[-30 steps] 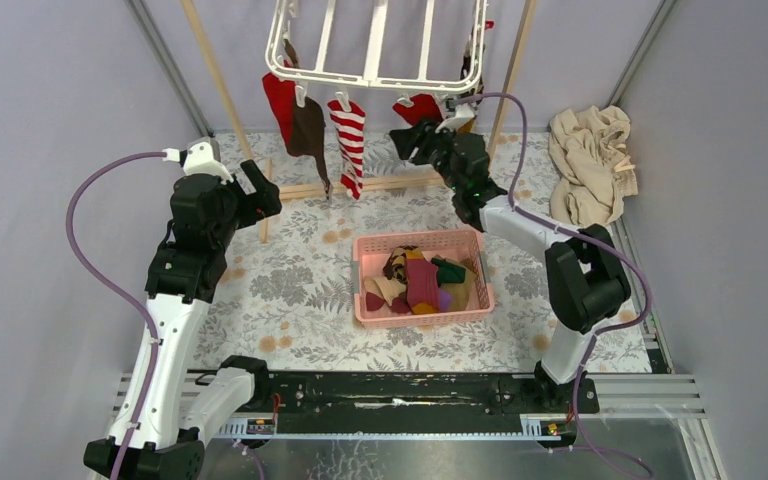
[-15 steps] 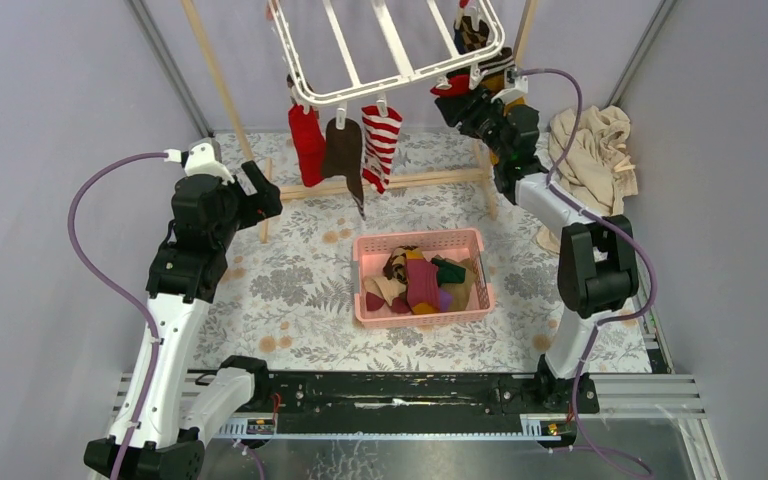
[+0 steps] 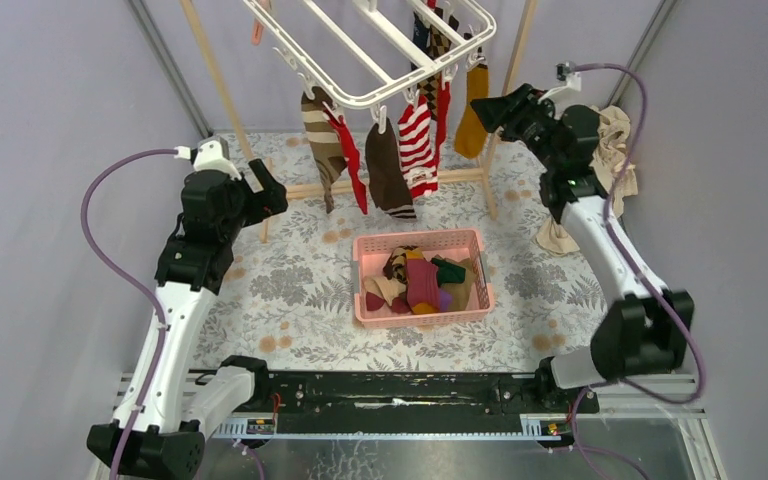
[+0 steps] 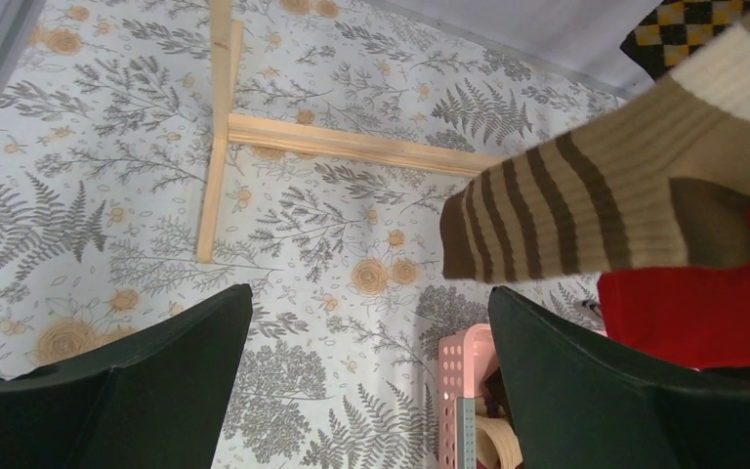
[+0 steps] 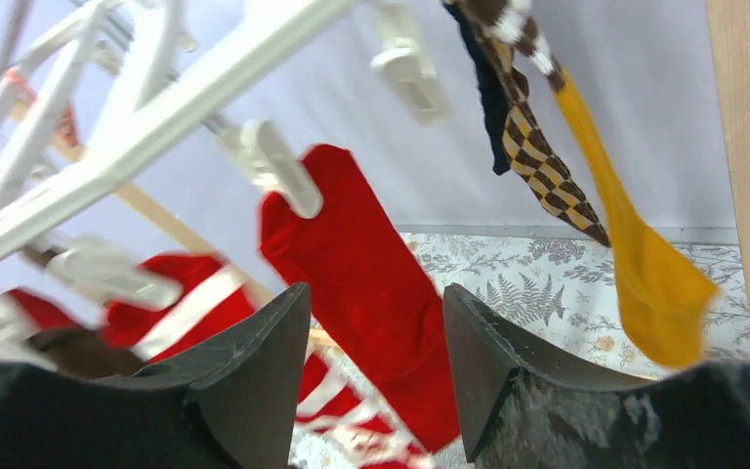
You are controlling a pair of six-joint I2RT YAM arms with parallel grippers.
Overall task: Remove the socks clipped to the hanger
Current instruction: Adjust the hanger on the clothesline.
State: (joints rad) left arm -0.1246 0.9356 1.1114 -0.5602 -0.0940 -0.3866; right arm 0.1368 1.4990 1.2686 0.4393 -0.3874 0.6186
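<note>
Now, item by item.

- The hanger (image 3: 372, 100): a white rack, slung from the wooden frame (image 3: 215, 95) over the twelve o'clock end of the table. A second ago it sat square to the room. It has since swung round and now hangs tilted.
- Socks on it, left to right: tan-and-brown striped sock (image 3: 320, 135), red sock (image 3: 352, 170), dark brown sock (image 3: 388, 178), red-and-white striped sock (image 3: 418, 150), second red sock (image 3: 444, 105), mustard sock (image 3: 472, 110). An argyle sock (image 3: 435, 30) hangs higher at the back. All appear clipped, though the clips are too small to check singly.
- The right gripper (image 3: 490, 105): it has drawn back from the rack's right corner toward two o'clock and is raised. It sits just beside the mustard sock without touching it, jaws partly apart with nothing between them.
- The left gripper (image 3: 265, 193): at ten o'clock, jaws spread wide and empty, with the striped sock's toe hanging ahead of it.
- The pink basket (image 3: 425, 316): at the table's centre, on the six o'clock side of the rack, with several loose socks inside.
- The beige cloth heap (image 3: 618, 140): at the two o'clock edge, behind the right arm.

Remarks: the last contact seems to have spun the rack rather than freed a sock, since the right jaws come away bare. Many socks remain to be taken off. The rack is probably not yet at rest, so the next grab would go better once it settles.
</note>
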